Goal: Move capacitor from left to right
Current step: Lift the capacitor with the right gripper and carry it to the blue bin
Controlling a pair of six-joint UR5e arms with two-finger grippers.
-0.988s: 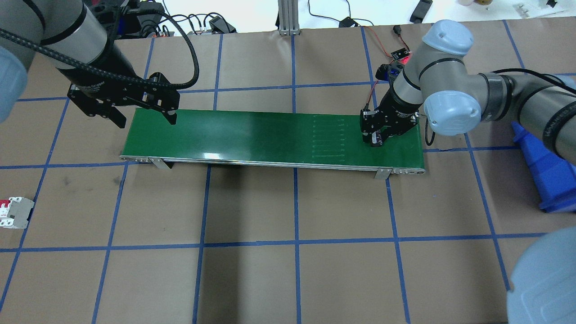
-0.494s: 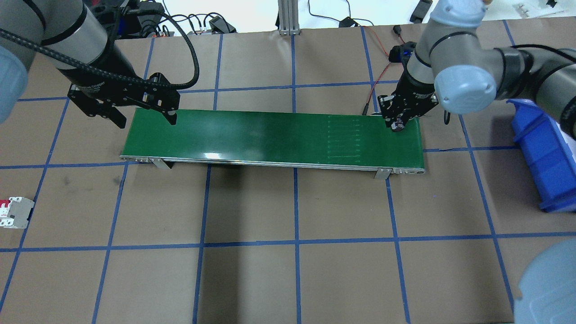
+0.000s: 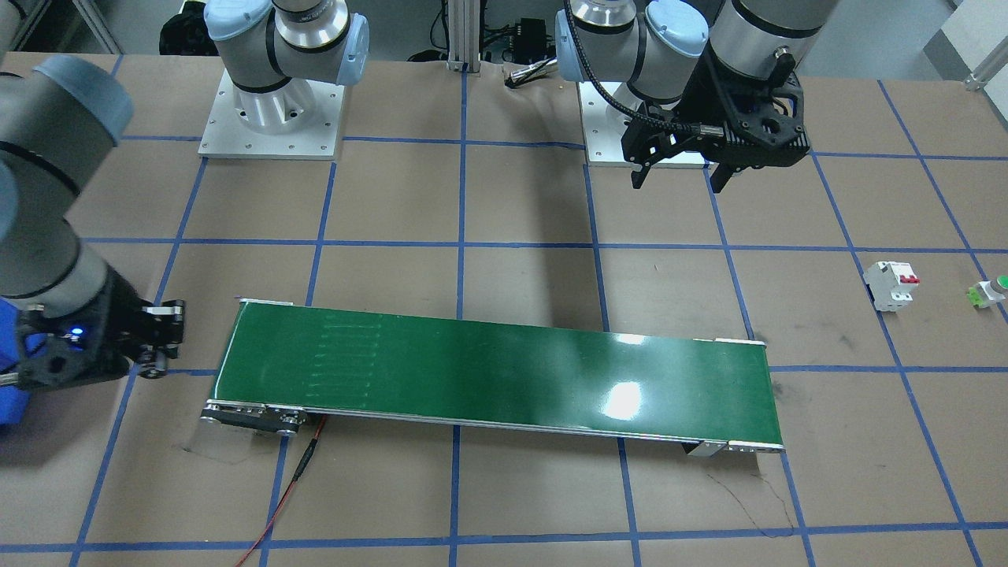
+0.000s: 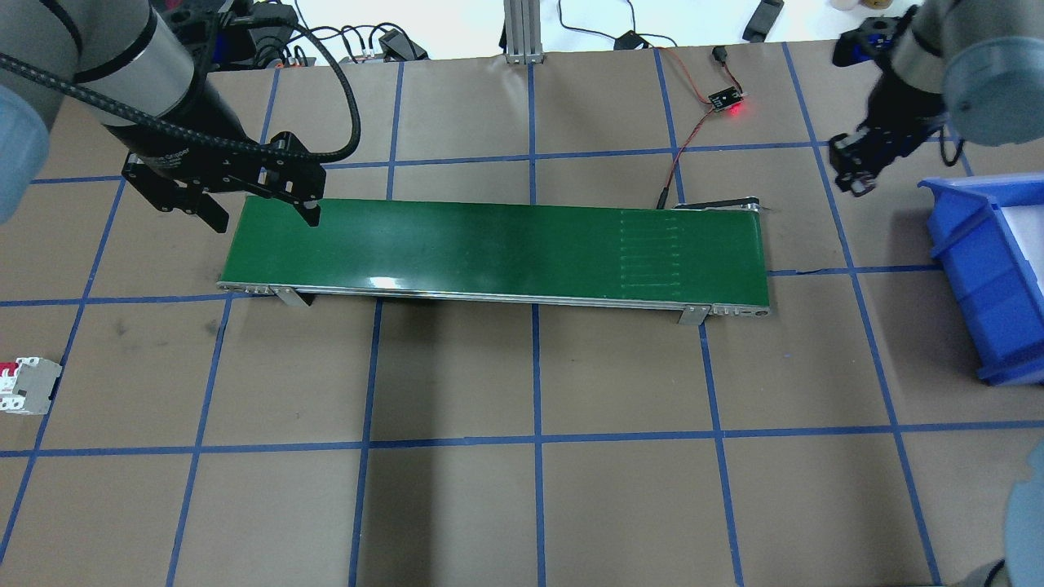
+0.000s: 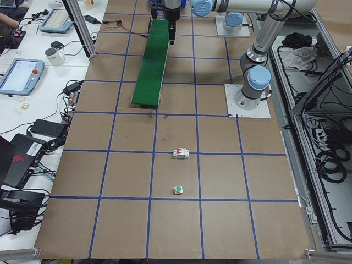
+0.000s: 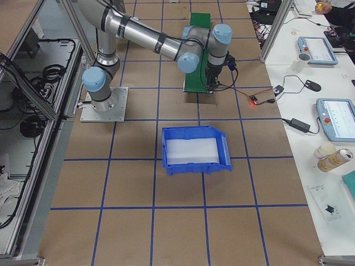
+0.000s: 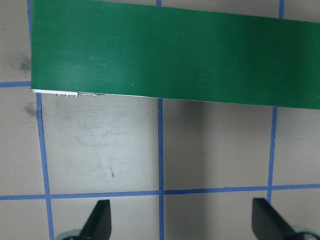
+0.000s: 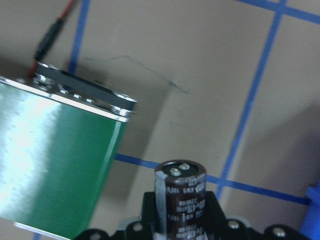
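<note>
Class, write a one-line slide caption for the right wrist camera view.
Right gripper holding the capacitor clear of the green conveyor belt's end, over the blue-taped table.

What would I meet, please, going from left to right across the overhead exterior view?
white breaker with red switches → left claw, open over the table beside the belt → green conveyor belt → right claw, gripping the capacitor → blue bin
</note>
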